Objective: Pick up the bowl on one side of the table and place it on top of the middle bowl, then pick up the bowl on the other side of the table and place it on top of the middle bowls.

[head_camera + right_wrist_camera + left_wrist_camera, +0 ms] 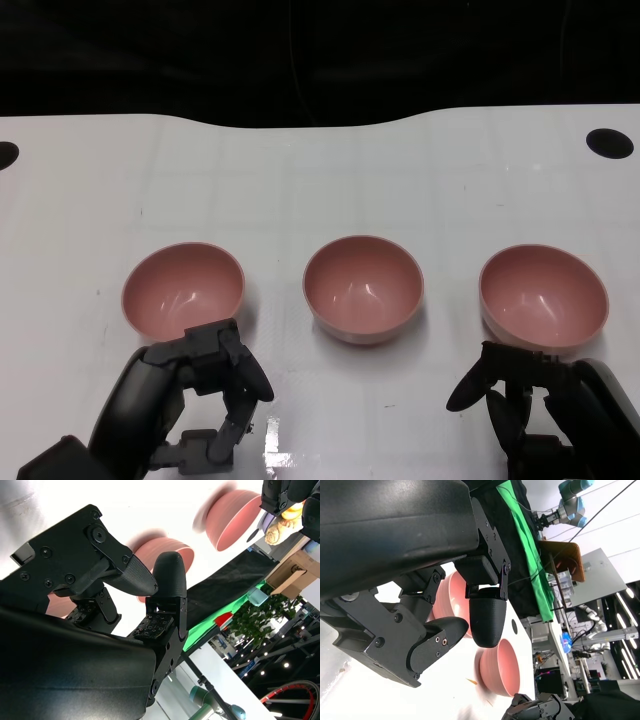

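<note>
Three pink bowls are set upright in a row on the white bench (320, 180), well apart from one another: the left bowl (184, 288), the middle bowl (362, 287) and the right bowl (542, 298). The left hand (205, 385) is held just before the left bowl, fingers closed and holding nothing. The right hand (520, 395) is held just before the right bowl, its fingers likewise closed and empty. No bowl is stacked yet.

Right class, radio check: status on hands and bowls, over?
Left robot hand closed, just before left bowl. Right robot hand closed, just before right bowl. Middle bowl bare, nothing stacked. Nothing in the way.
</note>
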Motion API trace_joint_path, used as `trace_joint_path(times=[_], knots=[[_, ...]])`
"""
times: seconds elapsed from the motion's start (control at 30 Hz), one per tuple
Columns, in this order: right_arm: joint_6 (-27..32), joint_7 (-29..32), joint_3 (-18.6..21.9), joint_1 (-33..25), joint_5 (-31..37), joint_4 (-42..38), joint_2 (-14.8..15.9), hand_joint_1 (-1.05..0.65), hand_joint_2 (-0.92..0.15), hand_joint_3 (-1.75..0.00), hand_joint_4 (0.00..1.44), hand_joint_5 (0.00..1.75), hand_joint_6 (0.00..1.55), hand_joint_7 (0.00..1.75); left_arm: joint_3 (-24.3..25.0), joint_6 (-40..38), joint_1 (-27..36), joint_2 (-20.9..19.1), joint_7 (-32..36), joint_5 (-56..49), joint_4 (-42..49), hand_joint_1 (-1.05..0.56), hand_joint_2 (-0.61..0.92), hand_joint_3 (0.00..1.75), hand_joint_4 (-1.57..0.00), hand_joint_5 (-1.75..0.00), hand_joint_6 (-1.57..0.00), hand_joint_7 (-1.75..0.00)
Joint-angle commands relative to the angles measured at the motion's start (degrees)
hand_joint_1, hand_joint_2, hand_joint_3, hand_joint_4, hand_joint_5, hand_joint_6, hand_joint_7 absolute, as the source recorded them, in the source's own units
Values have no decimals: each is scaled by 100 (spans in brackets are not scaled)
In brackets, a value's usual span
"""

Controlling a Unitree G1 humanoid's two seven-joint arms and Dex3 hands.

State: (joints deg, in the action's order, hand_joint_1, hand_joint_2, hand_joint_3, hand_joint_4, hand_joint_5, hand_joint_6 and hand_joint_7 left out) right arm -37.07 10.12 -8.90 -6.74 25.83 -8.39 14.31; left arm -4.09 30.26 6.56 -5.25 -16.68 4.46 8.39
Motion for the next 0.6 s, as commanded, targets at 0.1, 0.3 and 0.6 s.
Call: trace_joint_path(times=[0.1,0.3,0.6], knots=[[9,11,65,8,-43,8,14,-12,-21,-139,86,175,88,120,49,51,-7,-77,-18,-14,34,-15,47,119,-79,-167,-79,-133],[-36,40,66,20,-37,-20,8,-11,-21,-139,86,175,88,120,51,43,-6,-88,-31,-4,41,-15,47,120,-79,-167,-79,-134],[-17,45,67,17,-21,-21,-1,-12,-22,-138,86,175,87,119,52,80,-14,-95,-43,3,59,-16,46,120,-78,-167,-79,-134]])
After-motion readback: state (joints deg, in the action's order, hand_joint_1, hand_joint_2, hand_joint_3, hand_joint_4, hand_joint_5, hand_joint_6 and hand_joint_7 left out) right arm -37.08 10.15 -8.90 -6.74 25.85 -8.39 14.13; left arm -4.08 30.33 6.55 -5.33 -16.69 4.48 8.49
